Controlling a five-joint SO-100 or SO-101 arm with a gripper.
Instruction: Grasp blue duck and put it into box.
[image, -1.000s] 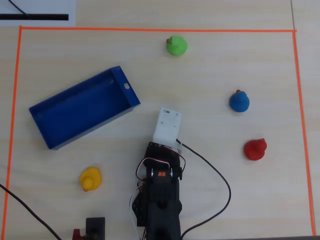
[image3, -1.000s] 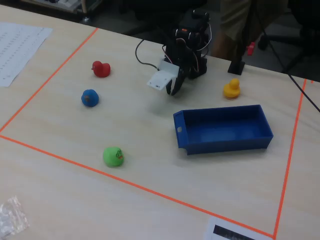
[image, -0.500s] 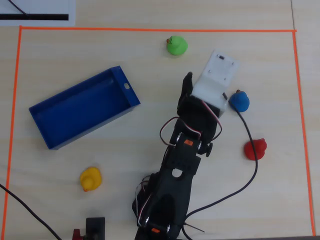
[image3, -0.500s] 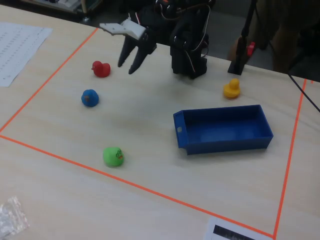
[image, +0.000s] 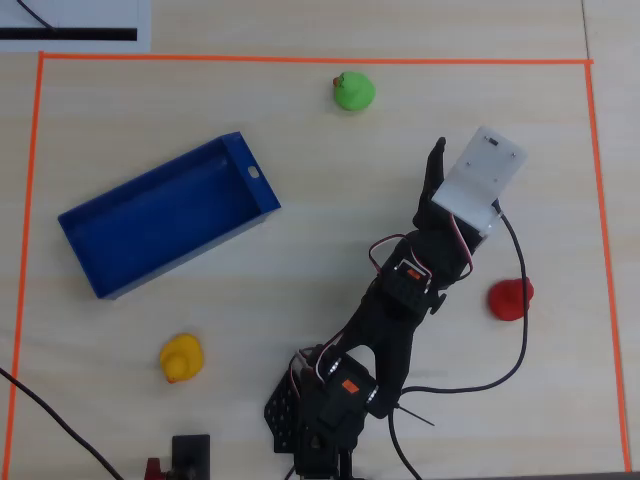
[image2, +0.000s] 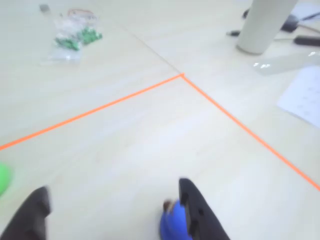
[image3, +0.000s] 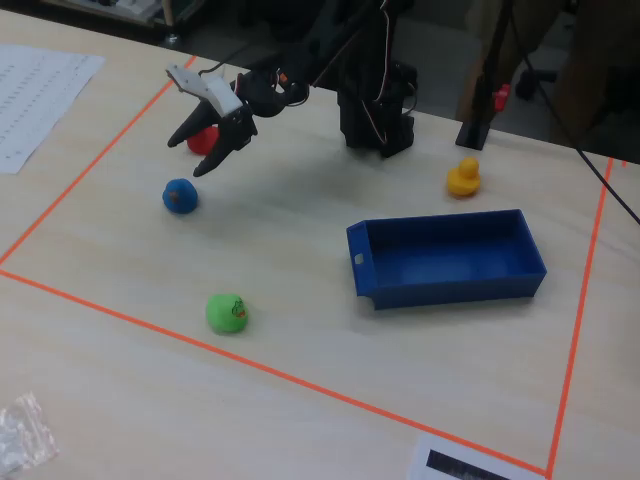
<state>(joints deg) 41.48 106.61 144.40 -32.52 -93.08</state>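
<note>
Here, in the fixed view, I read my table from left to right: a sheet of white paper (image3: 35, 95) lies outside the orange tape border (image3: 90, 165), and just inside that border my gripper (image3: 195, 155) hangs above the wood with its two dark fingers spread apart, holding nothing. The blue duck (image3: 180, 196) sits on the table right below and slightly to the left of the fingertips, not touching them. A red duck (image3: 203, 139) rests just behind the gripper. Nearer the camera stands a green duck (image3: 228, 312). Moving right, the box (image3: 447, 290) lies empty in the right part of the marked area, well apart from the blue duck, and a yellow duck (image3: 463, 178) stands beyond it. In the wrist view the blue duck (image2: 173, 223) shows at the bottom edge, partly hidden behind the right-hand finger (image2: 197, 210), while the other finger sits far off to the left. In the overhead view the arm covers the blue duck, and the box (image: 150, 255) lies at the left.
</note>
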